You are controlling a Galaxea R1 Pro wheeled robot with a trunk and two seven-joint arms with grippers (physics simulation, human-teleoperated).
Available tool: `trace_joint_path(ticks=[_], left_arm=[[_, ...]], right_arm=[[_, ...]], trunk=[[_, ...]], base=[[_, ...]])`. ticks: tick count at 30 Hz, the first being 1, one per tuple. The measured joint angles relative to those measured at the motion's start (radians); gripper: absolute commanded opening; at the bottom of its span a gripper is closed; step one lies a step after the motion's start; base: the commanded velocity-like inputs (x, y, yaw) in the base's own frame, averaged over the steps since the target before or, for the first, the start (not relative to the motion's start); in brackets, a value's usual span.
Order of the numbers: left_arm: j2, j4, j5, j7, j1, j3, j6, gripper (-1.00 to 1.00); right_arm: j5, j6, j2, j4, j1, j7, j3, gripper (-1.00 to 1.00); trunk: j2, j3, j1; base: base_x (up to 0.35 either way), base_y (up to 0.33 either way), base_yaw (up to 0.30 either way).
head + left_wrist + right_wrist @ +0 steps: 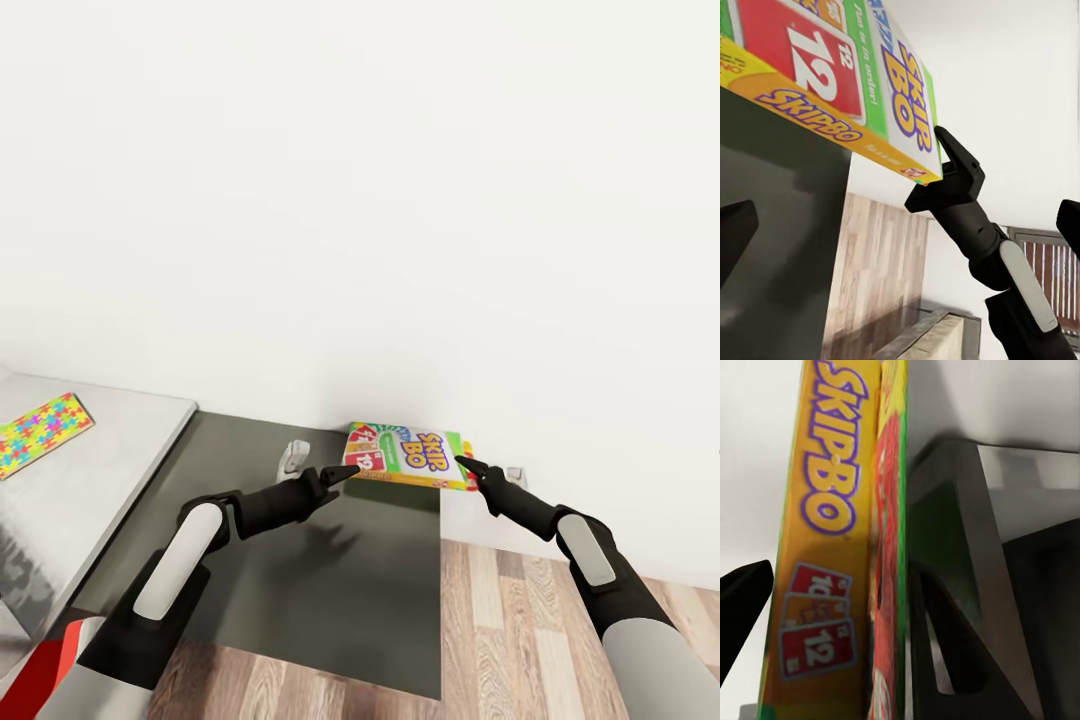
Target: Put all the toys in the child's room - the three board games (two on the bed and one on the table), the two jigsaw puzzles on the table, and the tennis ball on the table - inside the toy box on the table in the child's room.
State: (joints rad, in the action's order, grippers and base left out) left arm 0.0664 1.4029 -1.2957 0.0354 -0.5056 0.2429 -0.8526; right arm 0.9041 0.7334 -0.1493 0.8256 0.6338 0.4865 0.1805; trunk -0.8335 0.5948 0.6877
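Observation:
A Skip-Bo board game [410,455], a flat yellow, green and red box, hangs in the air over the far edge of the table's dark grey cabinet section [300,580], close to the white wall. My right gripper [470,466] is shut on the box's right end; in the left wrist view the right gripper [926,171] pinches the corner of the box [870,82]. One right finger [742,607] lies against the box's broad face [825,510]. My left gripper [345,472] is open at the box's left end. A jigsaw puzzle [40,432] lies on the light grey top [130,440].
The white wall rises directly behind the cabinet. Wood-plank floor [560,640] lies to the right of the cabinet's edge. A red object [40,660] shows by my left arm at the bottom left.

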Motion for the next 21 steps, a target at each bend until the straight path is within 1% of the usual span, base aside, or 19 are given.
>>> trace_joint_path(ticks=[16, 19, 21], left_arm=[[0.000, 0.001, 0.000, 0.000, 0.000, 0.000, 0.001, 1.00], [0.000, 0.001, 0.000, 0.000, 0.000, 0.000, 0.001, 1.00], [-0.001, 0.001, -0.001, 0.000, 0.000, 0.000, 0.001, 1.00]], right_arm=[[0.002, 0.000, 0.000, 0.024, 0.000, 0.001, -0.001, -1.00], [0.002, 0.000, 0.000, 0.028, 0.000, 0.006, -0.001, -1.00], [0.004, 0.000, 0.000, 0.028, 0.000, 0.023, 0.000, -1.00]], trunk=[[0.112, -0.050, -0.061], [0.133, -0.060, -0.073], [0.147, -0.066, -0.081]], base=[[0.000, 0.000, 0.000], [0.000, 0.000, 0.000], [0.000, 0.000, 0.012]])
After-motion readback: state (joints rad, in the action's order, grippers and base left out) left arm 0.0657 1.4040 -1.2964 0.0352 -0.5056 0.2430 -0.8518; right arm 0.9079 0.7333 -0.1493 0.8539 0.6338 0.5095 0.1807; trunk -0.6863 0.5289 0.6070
